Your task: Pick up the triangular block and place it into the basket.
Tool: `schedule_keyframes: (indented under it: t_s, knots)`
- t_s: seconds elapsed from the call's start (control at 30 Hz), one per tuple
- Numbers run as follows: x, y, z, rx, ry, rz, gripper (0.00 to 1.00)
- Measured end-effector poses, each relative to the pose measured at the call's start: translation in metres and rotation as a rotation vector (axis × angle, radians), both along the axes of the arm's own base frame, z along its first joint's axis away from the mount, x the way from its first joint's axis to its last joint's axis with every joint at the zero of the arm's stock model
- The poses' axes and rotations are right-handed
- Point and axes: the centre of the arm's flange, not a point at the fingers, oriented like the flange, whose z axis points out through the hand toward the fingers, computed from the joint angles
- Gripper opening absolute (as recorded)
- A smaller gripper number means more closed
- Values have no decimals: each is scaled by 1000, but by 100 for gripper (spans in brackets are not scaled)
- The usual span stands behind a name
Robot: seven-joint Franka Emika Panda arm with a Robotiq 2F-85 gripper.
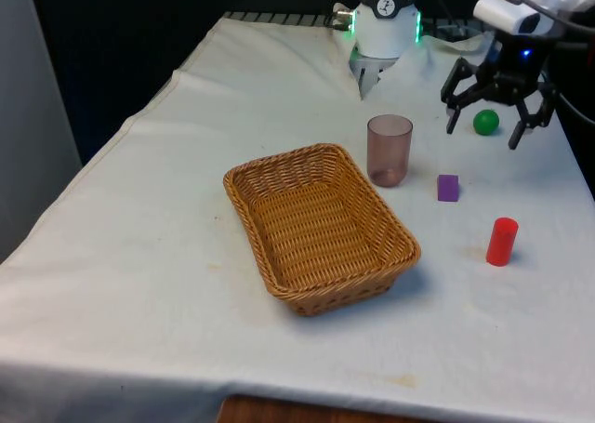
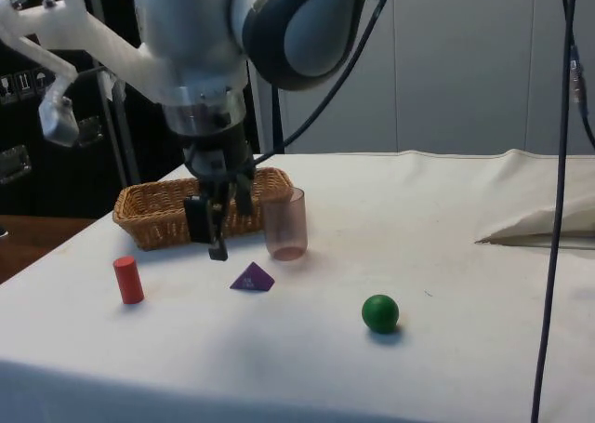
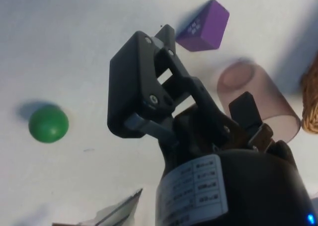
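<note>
My jaws [image 1: 491, 107] hang open and empty above the surface [image 1: 139, 256], spread wide because nothing is picked yet and I need the gap to straddle the block. In the side view they sit [image 2: 218, 220] just above and a bit short of the purple triangular block [image 2: 252, 278], so I judge this as the approach step, grasp not begun.

The block [image 1: 448, 187] lies flat on the cloth toward the surface's side edge, between the tinted cup [image 1: 389, 150] and the red cylinder [image 1: 501, 241], free of both. From the wrist it shows [image 3: 203, 26] just past my fingertips [image 3: 149, 52], sloped faces up, so I'd want to close on flat opposite sides or it may slip out.

The basket [image 1: 251, 177] sits near the middle of the surface, open side up, just beside the cup, so the carry is short, but the cup stands near the path and could get knocked. The green ball [image 1: 485, 122] rests off to one side of my jaws toward the far edge, apart from the block; it could roll if brushed.
</note>
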Motion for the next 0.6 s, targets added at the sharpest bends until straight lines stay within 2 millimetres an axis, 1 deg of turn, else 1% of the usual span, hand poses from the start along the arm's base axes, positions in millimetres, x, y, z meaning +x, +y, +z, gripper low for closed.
schedule_keyframes:
  t_s: [0.2, 0.4, 0.6]
  knots:
    - [1, -8, -6, 24, -26, -5, 100]
    - [-2, -18, -17, 51, -50, -9, 100]
    - [-13, -31, -34, 77, -62, -13, 100]
